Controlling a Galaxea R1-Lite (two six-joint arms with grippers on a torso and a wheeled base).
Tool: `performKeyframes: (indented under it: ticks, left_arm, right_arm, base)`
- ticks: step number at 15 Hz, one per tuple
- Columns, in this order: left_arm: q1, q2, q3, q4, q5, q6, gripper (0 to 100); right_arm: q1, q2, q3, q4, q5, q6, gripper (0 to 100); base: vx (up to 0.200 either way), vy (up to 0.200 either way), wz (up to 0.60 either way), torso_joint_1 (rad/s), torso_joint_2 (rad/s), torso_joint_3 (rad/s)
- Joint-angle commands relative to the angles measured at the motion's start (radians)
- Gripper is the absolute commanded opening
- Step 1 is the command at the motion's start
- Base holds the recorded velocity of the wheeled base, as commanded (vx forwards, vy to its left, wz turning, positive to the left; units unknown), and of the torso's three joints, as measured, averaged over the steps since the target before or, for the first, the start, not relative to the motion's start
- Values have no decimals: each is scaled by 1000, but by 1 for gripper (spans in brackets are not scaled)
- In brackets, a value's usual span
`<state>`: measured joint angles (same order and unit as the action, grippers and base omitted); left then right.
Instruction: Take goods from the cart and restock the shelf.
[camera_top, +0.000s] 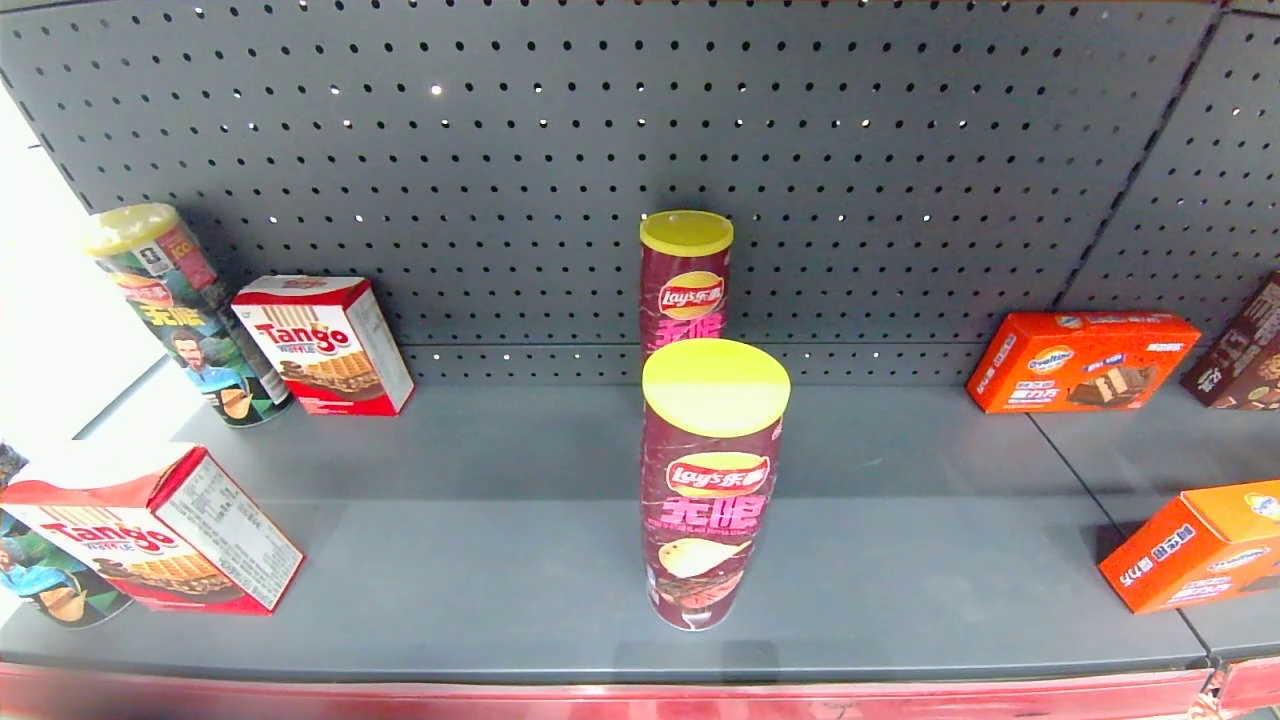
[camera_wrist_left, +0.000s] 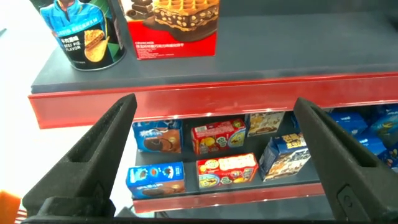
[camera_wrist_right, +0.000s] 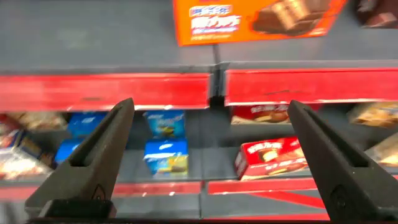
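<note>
Scanning the shelf from its left end: a green chip can stands at the back beside a wafer box, with a second wafer box at the front edge. Judgement: goods sit in front-to-back rows by type, faces outward, so a shopper reads the labels.

- Another green can is mostly hidden behind the front wafer box and cut off at the picture's edge.
- Centre row: front maroon can is upright near the shelf lip. Rear maroon can stands against the pegboard, its lower half covered by the front one.
- Right end: orange box lies flat at the back and a second orange box at the front, its far end cut off. A brown box is clipped by the frame; type unclear.

Left hand: spread wide, holding nothing, below the shelf's red front strip and facing the lower shelves.

Right hand: likewise wide apart and empty, under the orange box.

Judgement: both hang low, ready for fetching stock. Lower-shelf packets include blue and red snack boxes.
</note>
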<state>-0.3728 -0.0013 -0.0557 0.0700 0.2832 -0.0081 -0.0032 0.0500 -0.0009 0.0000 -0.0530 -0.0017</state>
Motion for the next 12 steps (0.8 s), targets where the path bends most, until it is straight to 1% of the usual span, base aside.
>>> performKeyframes:
  ticks: [1, 2, 3, 4, 5, 6, 8, 9, 10, 11, 12]
  left_arm:
    - [3, 1, 2, -1, 2, 11, 100]
    - [8, 1, 2, -1, 2, 33, 100]
    - [26, 1, 1, 2, 5, 89, 100]
    - [32, 1, -4, 2, 28, 184, 100]
    - [32, 1, -6, 2, 30, 220, 100]
    - [31, 1, -6, 2, 27, 231, 100]
    - [15, 1, -7, 7, 16, 218, 100]
    - [6, 1, -6, 1, 4, 191, 100]
    - [6, 1, -4, -1, -19, 189, 100]
    - [8, 1, 4, -6, -32, 140, 100]
    - [6, 1, 8, -16, -35, 74, 100]
  right_arm:
    - [5, -50, 1, -2, 1, 0, 100]
    - [5, -50, 1, -2, 1, 0, 100]
    - [5, -50, 1, -2, 1, -1, 100]
    - [5, -50, 1, -2, 1, -1, 100]
    - [5, -50, 1, -2, 1, -1, 100]
    - [5, -50, 1, -2, 1, -1, 100]
    - [5, -50, 1, -2, 1, -1, 100]
    - [5, -50, 1, -2, 1, -1, 100]
    - [5, -50, 1, -2, 1, -1, 100]
    - [5, -50, 1, -2, 1, -1, 100]
    - [5, -50, 1, -2, 1, -1, 100]
  base:
    - [0, 0, 0, 0, 0, 0]
    - [0, 0, 0, 0, 0, 0]
    - [0, 0, 0, 0, 0, 0]
    - [0, 0, 0, 0, 0, 0]
    - [0, 0, 0, 0, 0, 0]
    - [0, 0, 0, 0, 0, 0]
    - [0, 0, 0, 0, 0, 0]
    - [0, 0, 0, 0, 0, 0]
    - [0, 0, 0, 0, 0, 0]
    - [0, 0, 0, 0, 0, 0]
    - [0, 0, 0, 0, 0, 0]
